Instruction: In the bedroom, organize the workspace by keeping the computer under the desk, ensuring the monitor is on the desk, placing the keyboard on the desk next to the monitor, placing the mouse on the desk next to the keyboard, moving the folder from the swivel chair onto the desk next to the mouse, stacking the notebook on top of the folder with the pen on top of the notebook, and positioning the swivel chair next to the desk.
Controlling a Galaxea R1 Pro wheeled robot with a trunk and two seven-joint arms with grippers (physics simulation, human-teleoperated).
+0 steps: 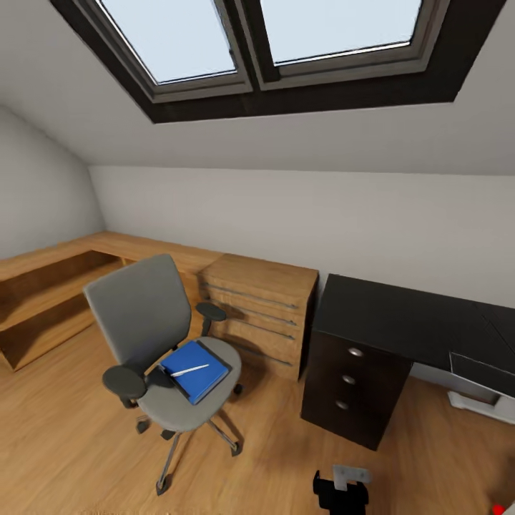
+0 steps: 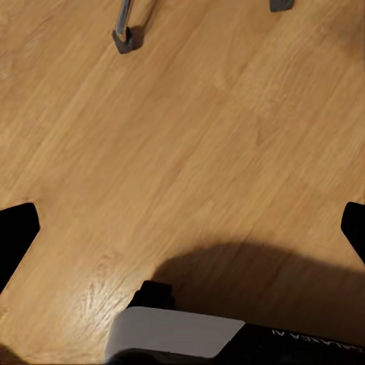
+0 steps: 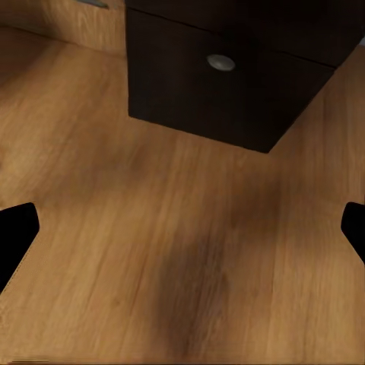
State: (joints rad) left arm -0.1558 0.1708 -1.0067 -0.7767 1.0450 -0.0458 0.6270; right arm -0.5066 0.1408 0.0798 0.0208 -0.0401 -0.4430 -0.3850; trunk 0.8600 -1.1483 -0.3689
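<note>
1. The blue folder (image 1: pixel 194 370) lies flat on the swivel chair (image 1: pixel 154 336) seat, the pen (image 1: pixel 189 370) resting across it, well apart from both jaws.
2. Both jaws spread wide over bare wood floor (image 2: pixel 198 152), empty.
3. The folder looks thin, stiff and light; an overhanging edge seems the best hold. The pen may roll.
4. The black counter (image 1: pixel 400 315) waits.

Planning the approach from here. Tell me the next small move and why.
Probably roll toward the swivel chair and bring one arm over its seat. The blue folder lies there with the pen on top, while the desk top is bare. Both wrist views show floor between wide-apart fingertips, so nothing is held.
</note>
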